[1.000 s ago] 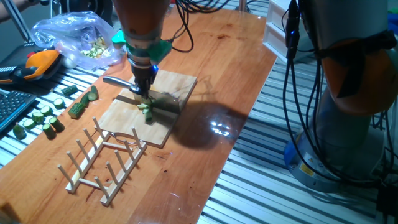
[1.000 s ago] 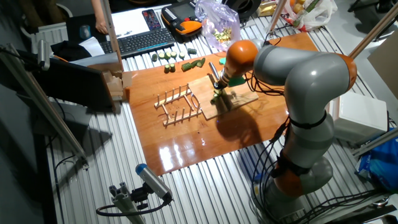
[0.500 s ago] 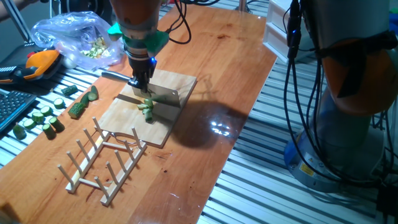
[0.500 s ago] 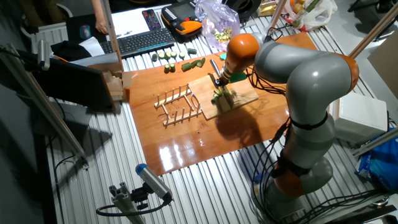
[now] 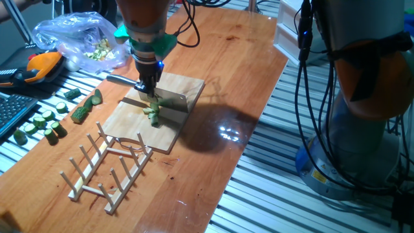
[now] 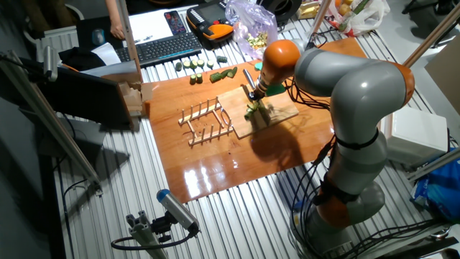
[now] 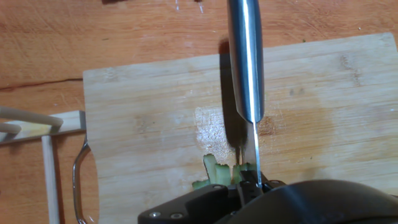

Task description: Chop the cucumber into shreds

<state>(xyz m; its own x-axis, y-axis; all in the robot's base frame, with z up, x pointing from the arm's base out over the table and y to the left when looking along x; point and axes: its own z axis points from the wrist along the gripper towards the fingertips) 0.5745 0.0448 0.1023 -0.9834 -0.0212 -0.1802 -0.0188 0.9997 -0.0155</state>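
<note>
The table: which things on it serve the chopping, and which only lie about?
For the job:
pincer
knife
cucumber
board

Lying about:
wooden rack
cucumber slices
longer cucumber piece
plastic bag
keyboard

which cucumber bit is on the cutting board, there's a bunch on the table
Only the cucumber under the knife held by the gripper. The round slices and longer piece lie off the board.
</note>
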